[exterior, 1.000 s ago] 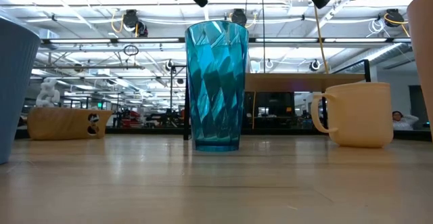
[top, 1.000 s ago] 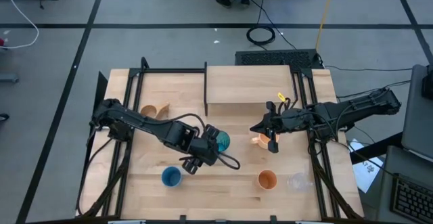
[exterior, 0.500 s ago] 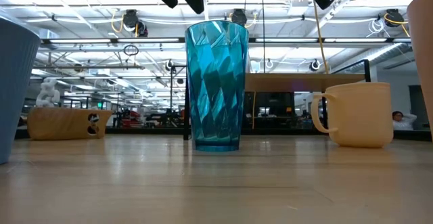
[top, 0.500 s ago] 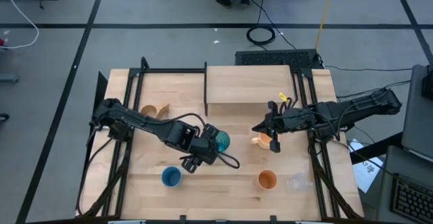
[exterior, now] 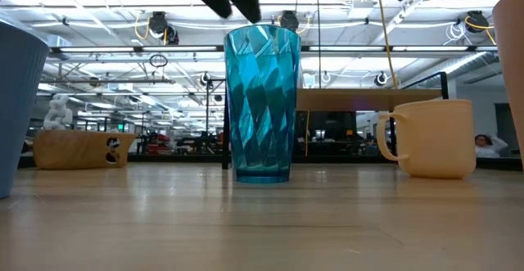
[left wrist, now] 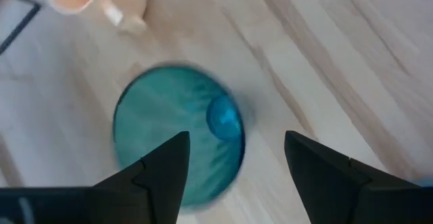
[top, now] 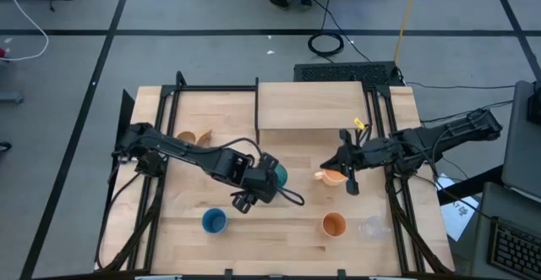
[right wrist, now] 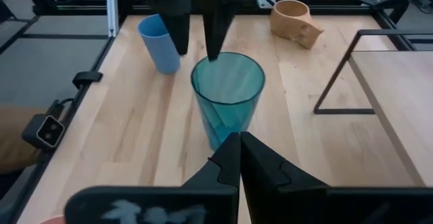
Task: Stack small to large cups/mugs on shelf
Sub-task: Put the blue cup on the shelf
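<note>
The left gripper [top: 264,178] hangs above the teal tumbler [top: 275,176], fingers spread and clear of the rim, at frame centre in the high view. The tumbler stands upright on the worktop [top: 279,221]. The right gripper [top: 346,175], fingers pressed together, sits right of centre above the orange handled mug [top: 330,176]. The shelf [top: 308,107] lies at upper centre.

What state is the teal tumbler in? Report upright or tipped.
Upright. The teal tumbler stands on its base on the table, mouth up and empty in the right wrist view.
</note>
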Motion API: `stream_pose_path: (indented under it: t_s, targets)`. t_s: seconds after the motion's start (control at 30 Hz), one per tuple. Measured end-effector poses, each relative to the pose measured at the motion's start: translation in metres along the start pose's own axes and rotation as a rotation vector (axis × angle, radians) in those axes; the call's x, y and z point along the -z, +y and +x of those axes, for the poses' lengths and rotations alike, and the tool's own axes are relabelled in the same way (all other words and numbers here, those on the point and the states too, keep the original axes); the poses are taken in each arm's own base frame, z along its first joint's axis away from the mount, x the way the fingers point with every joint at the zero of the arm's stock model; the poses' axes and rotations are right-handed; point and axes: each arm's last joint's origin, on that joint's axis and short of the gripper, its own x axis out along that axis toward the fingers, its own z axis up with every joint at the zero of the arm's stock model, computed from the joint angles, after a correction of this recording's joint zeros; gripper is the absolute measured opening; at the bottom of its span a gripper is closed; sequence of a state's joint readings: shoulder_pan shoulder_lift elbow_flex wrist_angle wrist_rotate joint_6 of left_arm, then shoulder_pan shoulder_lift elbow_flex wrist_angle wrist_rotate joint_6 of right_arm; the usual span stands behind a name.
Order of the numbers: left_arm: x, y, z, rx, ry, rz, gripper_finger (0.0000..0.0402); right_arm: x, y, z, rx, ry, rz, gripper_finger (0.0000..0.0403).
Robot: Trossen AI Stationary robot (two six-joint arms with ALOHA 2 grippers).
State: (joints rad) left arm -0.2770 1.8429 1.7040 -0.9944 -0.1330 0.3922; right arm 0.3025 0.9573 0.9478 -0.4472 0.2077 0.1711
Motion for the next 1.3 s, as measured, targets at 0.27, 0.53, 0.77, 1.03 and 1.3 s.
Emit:
stream_pose_path:
  t_s: [0.27,0.53,0.77,1.03,1.3]
  targets:
    - [-0.006,-0.008,0.016,0.048,0.001,0.079,0.0163,0.000,0.004,-0.001,-0.019,-0.006,-0.009,0.0000]
    - [-0.004,-0.009,0.026,0.079,0.036,0.094,0.0025,0.000,0.005,-0.001,-0.024,-0.007,-0.013,0.0000]
    - [-0.004,-0.009,0.024,0.083,0.029,0.094,0.0018,0.000,0.005,-0.001,-0.024,-0.006,-0.015,0.0000]
    - [-0.003,-0.010,0.024,0.108,0.032,0.078,0.0007,0.000,0.005,-0.001,-0.024,-0.006,-0.028,0.0000]
    - [-0.007,-0.007,0.013,0.110,0.029,0.068,0.0005,0.000,0.005,-0.001,-0.024,-0.006,-0.034,0.0000]
